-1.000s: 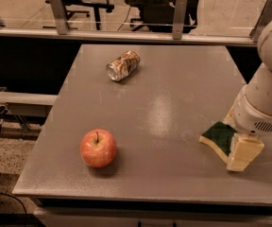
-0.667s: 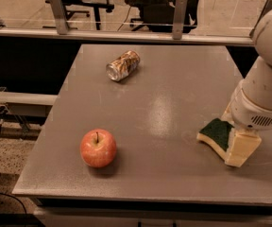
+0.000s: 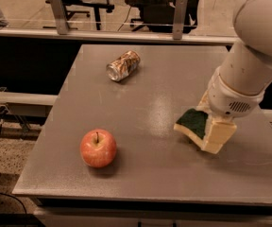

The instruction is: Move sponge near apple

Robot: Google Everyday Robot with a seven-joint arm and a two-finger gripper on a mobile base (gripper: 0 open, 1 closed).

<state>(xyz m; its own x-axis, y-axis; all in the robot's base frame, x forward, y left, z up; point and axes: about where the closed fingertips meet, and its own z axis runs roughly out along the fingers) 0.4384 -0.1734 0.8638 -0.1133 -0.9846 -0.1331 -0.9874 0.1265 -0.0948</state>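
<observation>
Seemingly the cream gripper (image 3: 215, 137), at the right of the grey tabletop (image 3: 150, 79), pinches one edge of the tilted green-topped yellow sponge (image 3: 191, 121) between closed fingers, well apart from the round red apple (image 3: 98, 148); that shallow hold may slip.

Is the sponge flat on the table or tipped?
Tipped: the sponge slants, green face showing, its right end clamped in the gripper over the table's right side.

We see a crushed can (image 3: 123, 65) on its side on the grey counter (image 3: 150, 178), far part, left of centre, well apart from the gripper (image 3: 203, 129) low at the right side.
</observation>
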